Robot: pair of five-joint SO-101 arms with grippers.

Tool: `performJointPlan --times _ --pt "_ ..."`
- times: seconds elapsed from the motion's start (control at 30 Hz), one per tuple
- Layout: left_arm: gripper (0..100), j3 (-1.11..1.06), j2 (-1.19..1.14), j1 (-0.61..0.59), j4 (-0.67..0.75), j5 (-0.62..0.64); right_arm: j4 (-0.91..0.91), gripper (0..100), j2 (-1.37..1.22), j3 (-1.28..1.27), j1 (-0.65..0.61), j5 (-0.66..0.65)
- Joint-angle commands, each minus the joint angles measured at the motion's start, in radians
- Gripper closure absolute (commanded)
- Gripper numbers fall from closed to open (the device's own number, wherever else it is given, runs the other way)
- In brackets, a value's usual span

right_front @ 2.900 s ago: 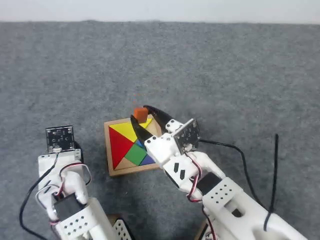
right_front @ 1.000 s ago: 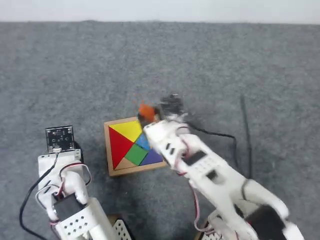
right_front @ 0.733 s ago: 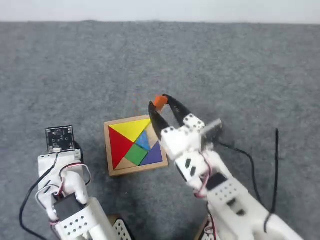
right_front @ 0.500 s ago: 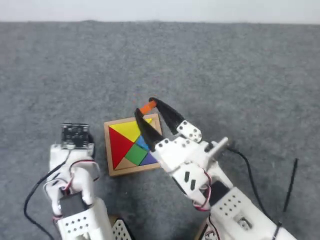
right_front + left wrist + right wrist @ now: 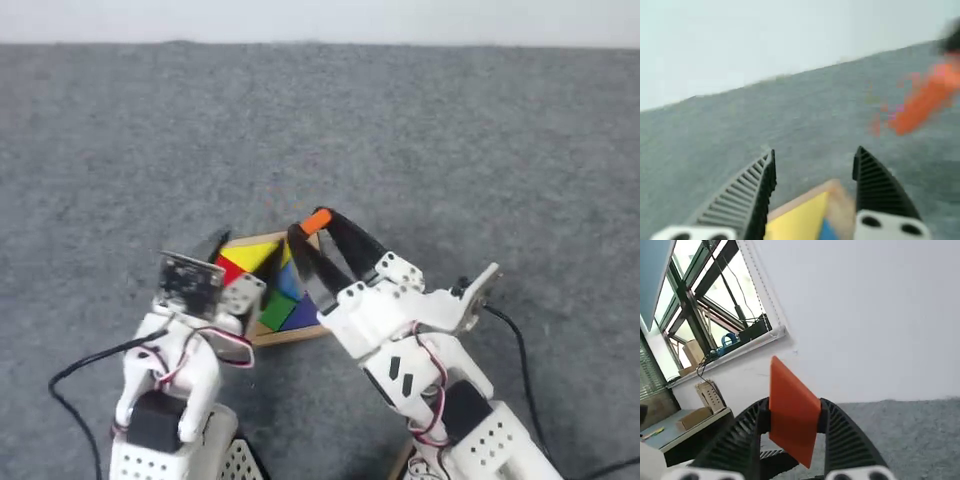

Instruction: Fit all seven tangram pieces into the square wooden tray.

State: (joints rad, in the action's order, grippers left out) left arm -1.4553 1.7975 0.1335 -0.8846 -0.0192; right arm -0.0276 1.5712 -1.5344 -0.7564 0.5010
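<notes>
The right gripper [image 5: 314, 224] has its black fingers clamped on the orange piece [image 5: 317, 220], pinching it by its edges so that it sticks out tilted past the fingertips. From above, the piece sits by the far right corner of the tray [image 5: 258, 238], not in it. The tray lies on the grey carpet [image 5: 450, 130] between the two arms. It holds a yellow piece [image 5: 255, 258], a red one [image 5: 228, 268], a blue one [image 5: 290, 282], a green one [image 5: 275, 312] and a purple one [image 5: 301, 319], with both arms covering part of it. The left gripper [image 5: 815, 152] is over the tray's far left part, fingers apart with nothing between them. Its own camera looks down on a wooden tray corner and the yellow piece, with the orange piece a blur farther off.
</notes>
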Motion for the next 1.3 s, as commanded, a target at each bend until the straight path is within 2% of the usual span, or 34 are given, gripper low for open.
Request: performJointPlan --times 0.0,0.17,0.27,0.43,0.7,0.97,1.1,1.27 --pt "75 0.051 0.025 0.123 0.071 0.009 0.033 99.2 0.070 0.075 0.030 0.031" --pt "75 0.053 0.025 0.158 0.075 -0.040 0.111 99.2 0.137 0.074 0.030 0.032" --pt "75 0.054 0.025 0.149 0.127 0.000 0.225 99.2 0.156 0.077 0.015 0.031" --pt "75 0.054 0.025 0.078 0.216 0.081 0.317 99.2 0.162 0.087 -0.028 0.026" --pt "75 0.048 0.025 -0.023 0.265 0.083 0.421 99.2 0.162 0.143 -0.035 -0.005" --pt "75 0.047 0.023 -0.017 0.261 0.086 0.433 99.2 0.153 0.141 -0.068 -0.014" --pt "75 0.047 0.023 -0.017 0.259 0.086 0.429 99.2 0.151 0.115 -0.139 -0.124" --pt "75 0.047 0.023 -0.018 0.238 0.086 0.435 99.2 0.151 0.118 -0.140 -0.130"
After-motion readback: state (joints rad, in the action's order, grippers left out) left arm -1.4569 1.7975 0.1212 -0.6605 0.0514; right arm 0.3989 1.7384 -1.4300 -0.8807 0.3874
